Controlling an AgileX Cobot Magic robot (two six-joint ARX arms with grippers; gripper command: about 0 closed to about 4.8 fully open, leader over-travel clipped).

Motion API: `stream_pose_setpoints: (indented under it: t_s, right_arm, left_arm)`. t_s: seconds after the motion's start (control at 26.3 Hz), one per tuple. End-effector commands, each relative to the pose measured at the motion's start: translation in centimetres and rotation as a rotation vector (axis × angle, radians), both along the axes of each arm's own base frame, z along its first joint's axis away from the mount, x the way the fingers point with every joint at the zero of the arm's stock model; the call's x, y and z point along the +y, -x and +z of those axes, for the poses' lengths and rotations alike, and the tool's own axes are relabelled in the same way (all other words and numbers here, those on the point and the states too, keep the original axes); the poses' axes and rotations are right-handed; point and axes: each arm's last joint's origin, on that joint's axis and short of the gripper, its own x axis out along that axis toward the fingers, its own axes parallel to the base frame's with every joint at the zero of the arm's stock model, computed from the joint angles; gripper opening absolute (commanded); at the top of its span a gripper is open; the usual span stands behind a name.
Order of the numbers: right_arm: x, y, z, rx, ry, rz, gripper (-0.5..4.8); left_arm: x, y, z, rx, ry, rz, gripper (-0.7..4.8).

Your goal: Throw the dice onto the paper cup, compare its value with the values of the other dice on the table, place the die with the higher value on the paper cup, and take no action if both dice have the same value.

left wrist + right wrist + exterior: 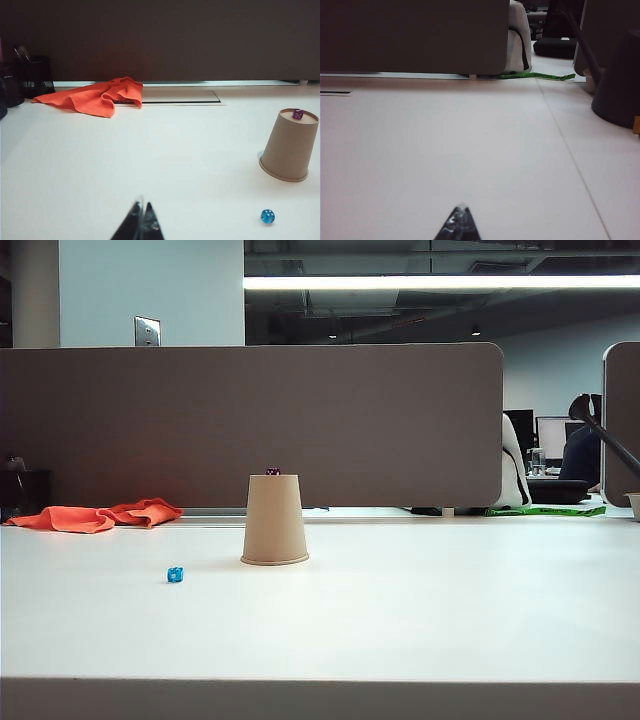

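1. The dark purple die [298, 114] is seen as a tiny cube with pale pips, resting on the flat upturned base of the paper cup [274, 520], close to the middle of that base in the exterior view; which face is up cannot be read

2. The paper cup is shown as a plain tan-beige tapered shape, stood upside down on the white table [420, 610]; its long axis runs upright, the narrow closed end pointing up and the wide rim pressed flat on the table

3. The light blue die [175, 574] is seen as a tiny translucent cube lying on the table, to the left of the cup and nearer the camera in the exterior view, clearly apart from the cup's rim; pale pips are visible on it in the left wrist view, but their count is not clear

4. An orange cloth [95, 516] lies crumpled well to the left of the cup and behind it, near the grey partition [250, 420]

5. The left gripper [141, 224] is seen held well above bare table, well apart from the cup, its fingertips pressed together on nothing

6. The right gripper [460, 223] is likewise pressed together and empty over bare table; the cup is not seen in its view
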Motion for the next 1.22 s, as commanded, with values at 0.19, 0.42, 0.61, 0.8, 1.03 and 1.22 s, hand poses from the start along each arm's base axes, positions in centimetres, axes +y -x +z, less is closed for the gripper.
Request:
stream_pose_setpoints:
  t_s: [0.19,0.42,0.61,0.8,1.03,1.22]
  right_arm:
    - [0.0,0.0,0.1,-0.012,0.001,-0.001,-0.01]
    - [0.0,0.0,0.1,-0.012,0.001,-0.001,-0.01]
    - [0.0,0.0,0.2,-0.025,0.001,-0.001,-0.01]
    - [0.0,0.0,0.7,-0.069,-0.003,0.008,-0.01]
    - [0.1,0.3,1.8,-0.082,-0.002,0.027,-0.01]
    - [0.0,0.8,3.4,-0.085,0.013,0.026,-0.01]
  left_arm:
    - [0.0,0.0,0.2,-0.011,0.000,-0.003,-0.05]
    - [0.0,0.0,0.2,-0.011,0.000,-0.003,-0.05]
    - [0.0,0.0,0.2,-0.011,0.000,-0.002,-0.05]
    - [0.0,0.0,0.3,-0.021,-0.001,-0.020,-0.05]
    - [-0.3,0.1,0.4,-0.031,-0.006,-0.104,-0.05]
    - [-0.3,0.1,0.4,-0.032,-0.008,-0.109,-0.05]
